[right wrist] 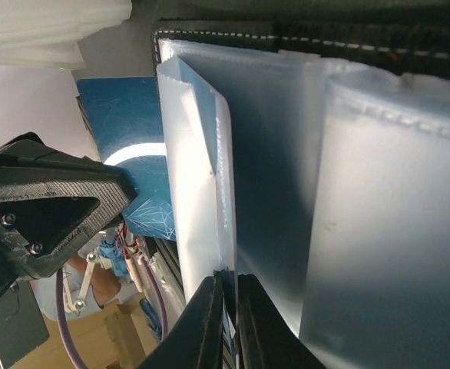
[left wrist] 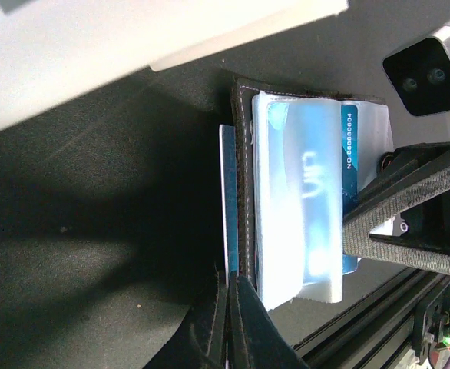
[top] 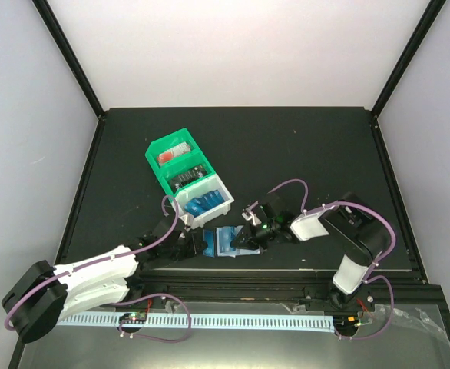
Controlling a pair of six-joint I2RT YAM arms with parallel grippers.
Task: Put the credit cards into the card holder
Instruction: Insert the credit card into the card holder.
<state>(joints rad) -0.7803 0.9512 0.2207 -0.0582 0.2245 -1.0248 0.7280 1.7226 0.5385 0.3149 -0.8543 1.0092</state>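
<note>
The card holder (left wrist: 244,169) lies open on the black worktop (top: 309,146), near its front edge and between the two arms, with its clear pale sleeves (left wrist: 302,200) fanned upward. A blue credit card (left wrist: 349,131) with pale print sits inside one sleeve, and its numbered end shows through the plastic.

The left pincer (left wrist: 231,280) is pressed together on the end of a second blue card, just beside the holder's stitched black cover. The card's thin blue edge runs along the outside of that cover and down into the grip. From the right wrist view, the same card (right wrist: 121,115) is held up beside the sleeves on the side where the left pincer comes in.

The right pincer (right wrist: 226,280) meets the holder from the opposite side. Its fingers stand close together with only a narrow slit between them, and the edge of one pale sleeve runs down into that slit. Whether they are gripping it I cannot tell.

Just behind the holder stands a white bin (top: 229,201) holding more blue cards (top: 204,204), joined at its far side to a green bin (top: 153,157)
</note>
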